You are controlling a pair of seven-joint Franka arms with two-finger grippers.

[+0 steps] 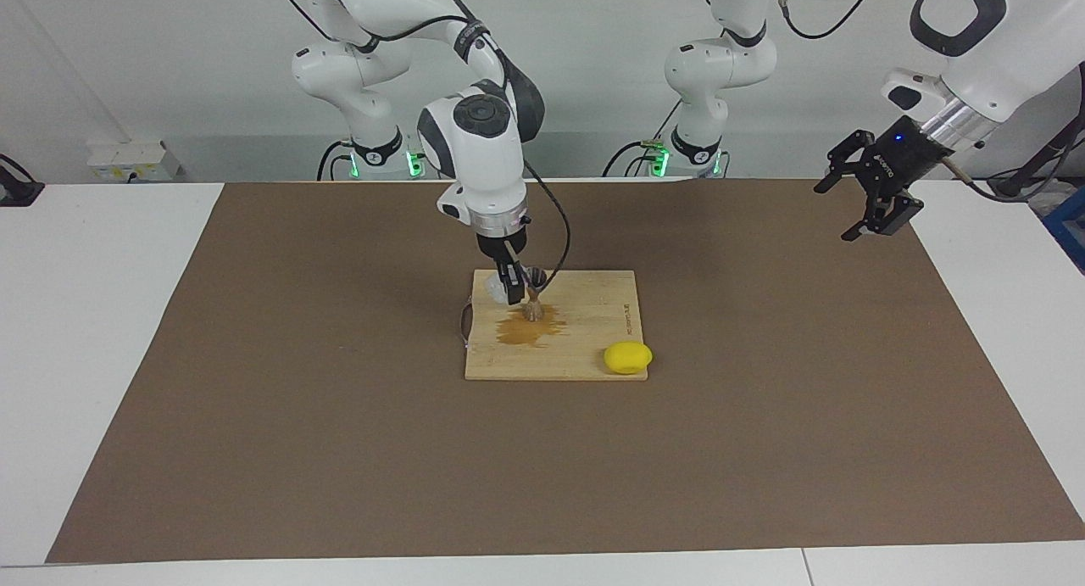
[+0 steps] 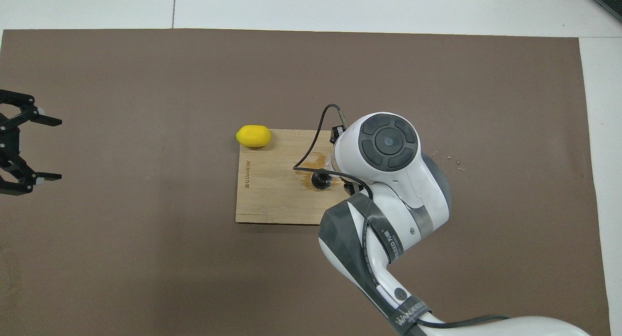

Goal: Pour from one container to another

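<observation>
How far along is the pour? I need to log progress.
Liquid is already out: an amber puddle spreads on the board around the jigger. The right gripper, shut on the clear cup, holds it beside the jigger. Still to do: setting the cup down. The left gripper waits, open.

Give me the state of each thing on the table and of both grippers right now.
clear cup: held by the right gripper, over the board beside the jigger.
jigger: upright on the board, in a brown puddle.
cutting board: flat, wet with a brown spill.
lemon: lying at the board's corner.
right gripper: shut on the cup.
left gripper: open, empty, waiting in the air.
</observation>
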